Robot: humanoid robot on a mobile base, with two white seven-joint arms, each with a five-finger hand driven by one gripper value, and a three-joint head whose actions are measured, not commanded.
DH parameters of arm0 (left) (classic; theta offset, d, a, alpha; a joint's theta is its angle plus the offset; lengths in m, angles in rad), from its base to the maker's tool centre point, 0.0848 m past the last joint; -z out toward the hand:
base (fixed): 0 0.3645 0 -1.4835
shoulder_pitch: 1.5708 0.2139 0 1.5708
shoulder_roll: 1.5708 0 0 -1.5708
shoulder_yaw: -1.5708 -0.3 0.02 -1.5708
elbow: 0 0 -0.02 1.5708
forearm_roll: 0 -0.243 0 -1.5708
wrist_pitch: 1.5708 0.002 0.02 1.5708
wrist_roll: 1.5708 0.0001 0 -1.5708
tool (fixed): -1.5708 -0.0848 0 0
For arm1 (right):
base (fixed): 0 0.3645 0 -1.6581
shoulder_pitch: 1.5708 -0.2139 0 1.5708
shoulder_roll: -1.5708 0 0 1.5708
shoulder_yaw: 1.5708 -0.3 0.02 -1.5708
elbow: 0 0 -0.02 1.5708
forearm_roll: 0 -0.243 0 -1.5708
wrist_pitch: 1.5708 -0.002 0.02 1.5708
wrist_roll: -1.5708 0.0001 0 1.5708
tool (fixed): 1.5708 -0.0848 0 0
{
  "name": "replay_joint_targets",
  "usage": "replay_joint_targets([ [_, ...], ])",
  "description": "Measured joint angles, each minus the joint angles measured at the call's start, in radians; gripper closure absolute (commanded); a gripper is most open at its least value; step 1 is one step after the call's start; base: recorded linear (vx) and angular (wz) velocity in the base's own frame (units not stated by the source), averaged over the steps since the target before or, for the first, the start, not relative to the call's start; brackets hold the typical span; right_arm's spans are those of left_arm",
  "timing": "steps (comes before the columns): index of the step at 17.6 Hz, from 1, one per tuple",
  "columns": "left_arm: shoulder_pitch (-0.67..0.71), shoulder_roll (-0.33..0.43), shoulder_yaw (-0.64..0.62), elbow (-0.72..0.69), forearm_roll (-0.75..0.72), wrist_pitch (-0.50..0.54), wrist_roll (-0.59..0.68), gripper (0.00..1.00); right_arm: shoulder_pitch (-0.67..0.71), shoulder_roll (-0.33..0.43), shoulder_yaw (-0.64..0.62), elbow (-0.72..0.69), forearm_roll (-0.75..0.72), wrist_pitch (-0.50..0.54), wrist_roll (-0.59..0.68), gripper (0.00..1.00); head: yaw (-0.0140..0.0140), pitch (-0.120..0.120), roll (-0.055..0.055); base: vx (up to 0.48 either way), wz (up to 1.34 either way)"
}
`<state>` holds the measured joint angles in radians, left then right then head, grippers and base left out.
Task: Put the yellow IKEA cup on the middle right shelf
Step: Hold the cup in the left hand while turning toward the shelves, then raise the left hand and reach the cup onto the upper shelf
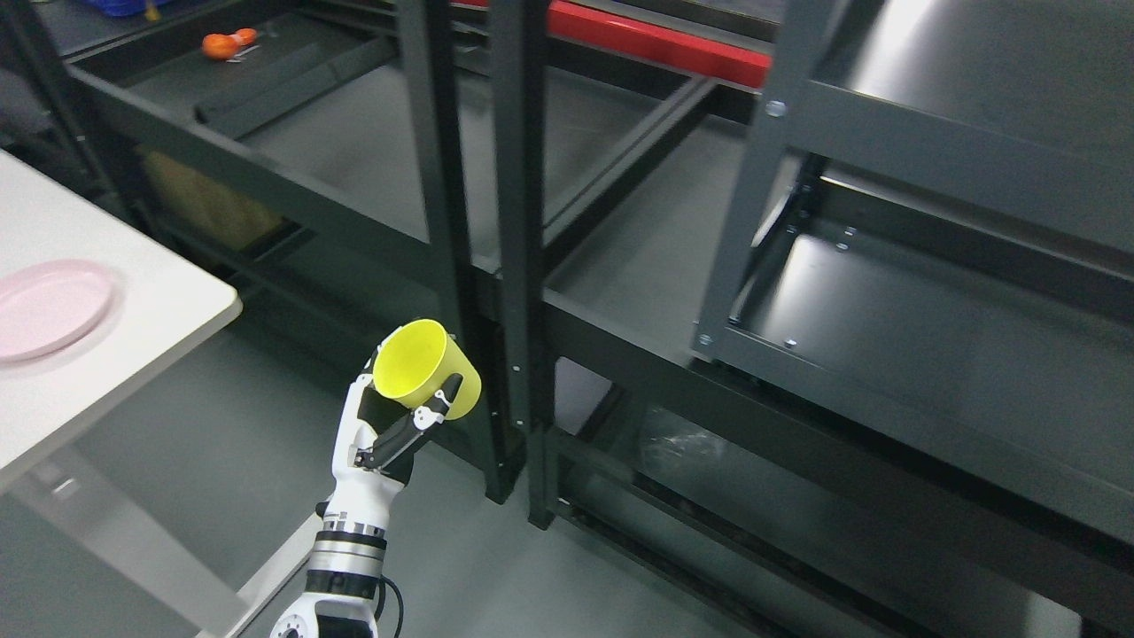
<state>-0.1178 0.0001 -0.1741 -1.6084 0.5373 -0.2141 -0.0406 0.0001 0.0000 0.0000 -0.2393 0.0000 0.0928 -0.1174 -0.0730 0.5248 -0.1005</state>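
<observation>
Gripping the yellow cup (426,369), left hand (383,429) near shelf post (523,266)

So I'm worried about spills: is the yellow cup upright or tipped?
Tipped. The yellow cup lies tilted in the left hand, its open mouth facing the camera, and the inside looks empty.

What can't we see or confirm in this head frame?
- Right hand: out of frame, head view.
- Far side of yellow cup: hidden by its own body and the left hand.
- Orange items on far shelf: too small to identify.
- Pink plate: cut by left edge.
</observation>
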Motion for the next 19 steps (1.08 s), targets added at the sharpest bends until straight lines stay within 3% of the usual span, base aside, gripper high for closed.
replay_joint_targets([
  [11, 0.027, 0.000, -0.122, -0.001, -0.018, -0.095, -0.003, 0.99, 0.001, 0.000, 0.000, 0.000, 0.000, 0.000, 0.000, 0.01, 0.0000, 0.000, 0.000, -0.097, -0.74],
  [19, -0.065, 0.006, -0.227, -0.036, -0.027, -0.156, -0.028, 0.99, -0.001, 0.000, 0.000, 0.000, 0.000, 0.000, 0.000, 0.01, 0.0000, -0.001, 0.000, 0.030, -0.15],
])
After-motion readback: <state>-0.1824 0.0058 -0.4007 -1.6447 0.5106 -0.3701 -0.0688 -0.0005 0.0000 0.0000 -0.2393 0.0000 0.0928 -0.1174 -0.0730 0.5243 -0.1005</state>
